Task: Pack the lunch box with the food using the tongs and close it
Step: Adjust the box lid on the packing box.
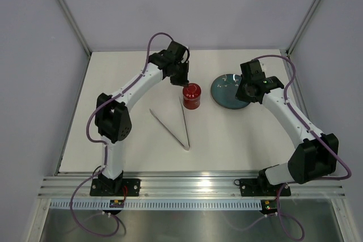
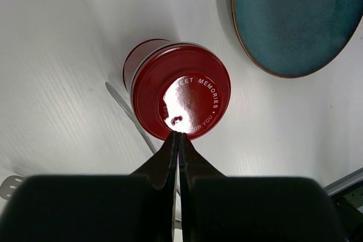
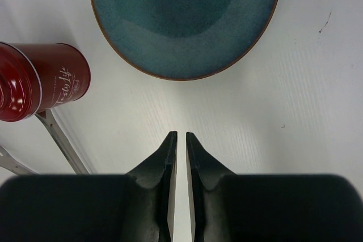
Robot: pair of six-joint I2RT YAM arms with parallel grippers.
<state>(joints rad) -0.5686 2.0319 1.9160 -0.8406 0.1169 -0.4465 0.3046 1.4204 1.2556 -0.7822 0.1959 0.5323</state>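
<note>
**Lunch box (image 1: 191, 96) closed, both grippers shut with nothing in them**

The red lunch box stands upright near the middle of the white table (image 1: 227, 140). Its round red lid (image 2: 181, 97) sits on top, and white letters run in a ring on the lid.

The tongs (image 1: 186, 146) lie flat on the table just in front of the box, on the side toward the arm bases. Their two thin arms open as a V. The joined end points to the near edge of the table, and one free tip reaches the foot of the box. In the left wrist view this arm passes close beside the box. I cannot tell if it touches the box.

The left gripper (image 2: 177, 135) hangs over the box. Its two black fingers are pressed together with no gap, and nothing is between them. Their tips are at the rim of the lid. The views do not settle whether they rest on the lid or are just above it.

The right gripper (image 3: 180, 135) hangs at the edge of the blue-grey plate (image 1: 224, 96). Its fingers are drawn together too, with only a thin slit between them, and they hold nothing.

The plate lies flat to the right of the box, near it but apart from it. A few small pale specks show on the plate's far part. They are too small to tell what they are.
</note>
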